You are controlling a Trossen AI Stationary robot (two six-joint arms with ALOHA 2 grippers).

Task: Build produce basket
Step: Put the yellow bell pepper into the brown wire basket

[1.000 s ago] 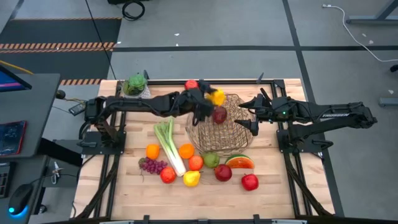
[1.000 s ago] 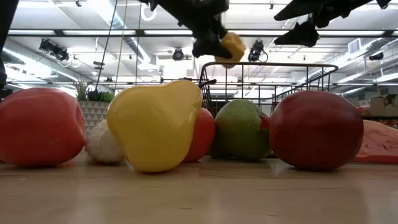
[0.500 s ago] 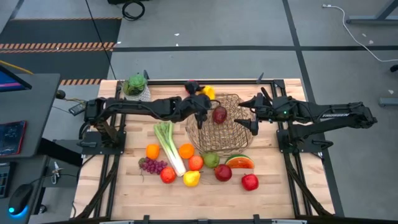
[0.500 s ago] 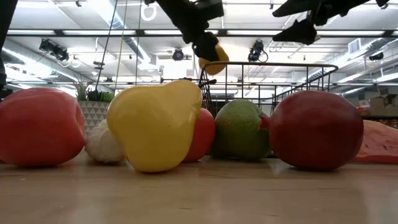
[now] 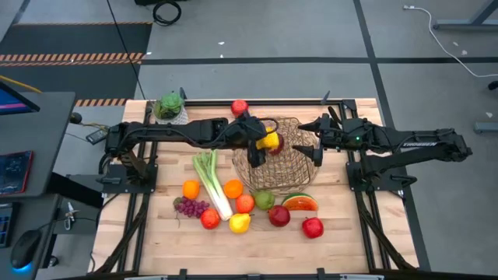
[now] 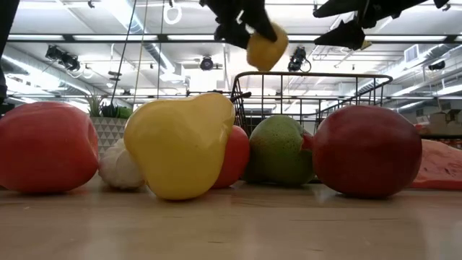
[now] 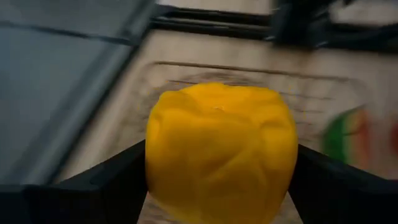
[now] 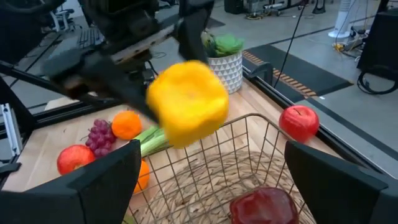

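Note:
The wire basket (image 5: 289, 173) stands mid-table, with a dark red apple (image 8: 264, 208) on its bottom. My left gripper (image 5: 263, 145) is shut on the yellow pepper (image 5: 271, 141) over the basket's left part; the pepper also fills the left wrist view (image 7: 221, 149) and hangs high in the low view (image 6: 266, 47). My right gripper (image 5: 314, 145) hovers open at the basket's right rim, touching nothing. More produce lies on the table near the basket: leek (image 5: 210, 180), oranges (image 5: 191, 189), grapes (image 5: 191, 207), green pear (image 5: 264, 200), watermelon slice (image 5: 299, 204) and red apples (image 5: 313, 227). My left gripper pinches the yellow pepper between its two fingers (image 7: 118, 177), one on each opposite side wall (image 7: 163, 168). The fingers come slanting down from the table's left. The pepper is lifted clear, above the basket's rim (image 6: 310, 75).
A white-potted green plant (image 5: 169, 106) and one red apple (image 5: 239, 106) sit by the far edge. The near strip of the table (image 5: 257, 253) is bare wood. In the low view a yellow pear (image 6: 180, 144) and apples (image 6: 367, 150) block the basket's lower part.
My left gripper, still shut on the pepper, swung first toward the far-left rim of the basket and dipped, then rose and moved toward the near edge, over the basket's inside. Its wrist turned along the way. The right arm kept still.

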